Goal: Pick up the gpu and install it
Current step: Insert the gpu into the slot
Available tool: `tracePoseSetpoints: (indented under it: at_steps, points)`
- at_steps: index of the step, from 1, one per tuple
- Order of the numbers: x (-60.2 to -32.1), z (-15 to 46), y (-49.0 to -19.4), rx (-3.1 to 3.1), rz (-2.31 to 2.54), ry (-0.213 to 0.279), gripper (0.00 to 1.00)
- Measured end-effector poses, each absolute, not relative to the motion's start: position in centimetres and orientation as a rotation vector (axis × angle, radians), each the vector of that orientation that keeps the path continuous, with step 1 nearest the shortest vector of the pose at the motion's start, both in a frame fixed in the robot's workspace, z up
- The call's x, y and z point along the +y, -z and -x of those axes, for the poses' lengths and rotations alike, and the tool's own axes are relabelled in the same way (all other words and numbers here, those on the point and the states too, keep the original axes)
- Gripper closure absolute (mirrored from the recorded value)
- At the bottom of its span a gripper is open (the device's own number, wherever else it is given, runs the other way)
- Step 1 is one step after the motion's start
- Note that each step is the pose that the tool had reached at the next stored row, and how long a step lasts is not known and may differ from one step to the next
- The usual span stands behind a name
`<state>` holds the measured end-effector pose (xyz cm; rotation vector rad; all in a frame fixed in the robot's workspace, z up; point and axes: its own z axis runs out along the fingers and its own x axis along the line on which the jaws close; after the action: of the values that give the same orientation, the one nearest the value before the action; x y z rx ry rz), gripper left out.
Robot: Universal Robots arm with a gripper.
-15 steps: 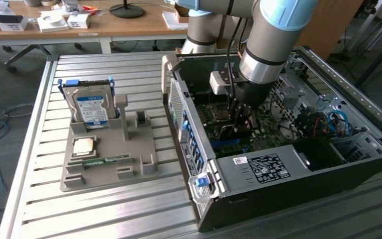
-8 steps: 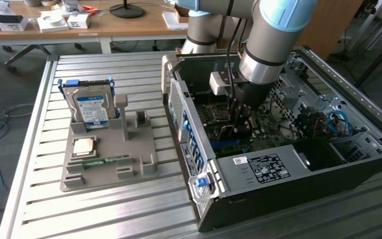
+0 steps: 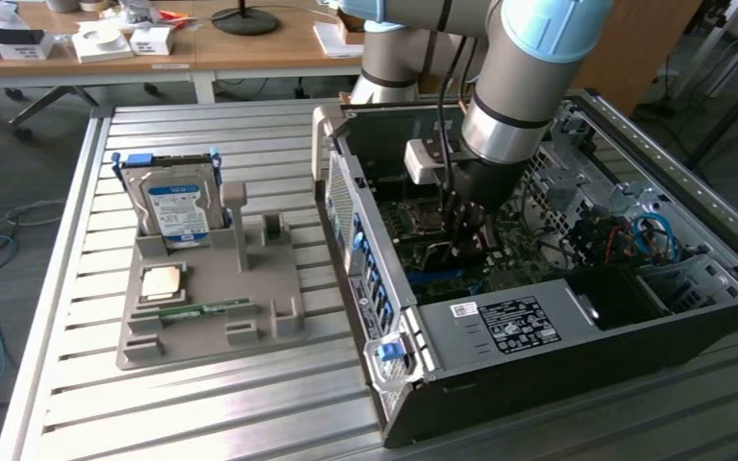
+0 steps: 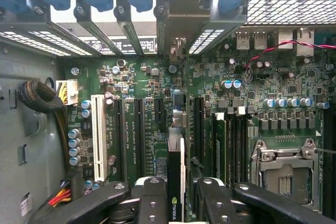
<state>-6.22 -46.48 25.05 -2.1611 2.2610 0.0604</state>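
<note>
My gripper (image 3: 463, 229) reaches down into the open computer case (image 3: 382, 317), just above the green motherboard (image 3: 523, 259). In the wrist view the gripper (image 4: 178, 203) is shut on the gpu (image 4: 175, 171), which I see edge-on as a thin dark card with a small logo near the fingers (image 4: 152, 200). The card runs along a black expansion slot toward the rear wall of the case. Its silver bracket (image 4: 180, 51) stands at a slot opening there. Whether the card's edge connector sits fully in the slot is hidden.
A grey fixture tray (image 3: 266, 317) on the slatted metal table (image 3: 215, 403) holds a hard drive (image 3: 177, 206), a processor chip (image 3: 164, 281) and a memory strip (image 3: 189, 312). On the board are a white slot (image 4: 97, 135), a memory stick (image 4: 220, 145) and a processor socket (image 4: 283, 166).
</note>
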Motion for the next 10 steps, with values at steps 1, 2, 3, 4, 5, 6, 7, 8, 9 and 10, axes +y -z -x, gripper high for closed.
tracePoseSetpoints:
  at_steps: [1, 2, 3, 4, 5, 6, 7, 8, 9, 10]
  points:
    - [-46.48, 6.22, -25.05, 2.261, 2.161, -0.060, 0.73]
    - [-46.47, 6.22, -25.04, 2.261, 2.161, -0.061, 0.73]
    - [-46.47, 6.22, -25.04, 2.261, 2.161, -0.061, 0.73]
    - [-46.46, 6.22, -25.04, 2.260, 2.161, -0.061, 0.73]
    - [-46.46, 6.22, -25.04, 2.260, 2.161, -0.062, 0.73]
    - [-46.46, 6.22, -25.04, 2.260, 2.161, -0.062, 0.73]
    - [-46.46, 6.22, -25.04, 2.260, 2.161, -0.061, 0.73]
    - [-46.46, 6.22, -25.04, 2.260, 2.161, -0.062, 0.73]
    - [-46.45, 6.22, -25.04, 2.260, 2.160, -0.063, 0.73]
    - [-46.45, 6.23, -25.04, 2.259, 2.159, -0.064, 0.73]
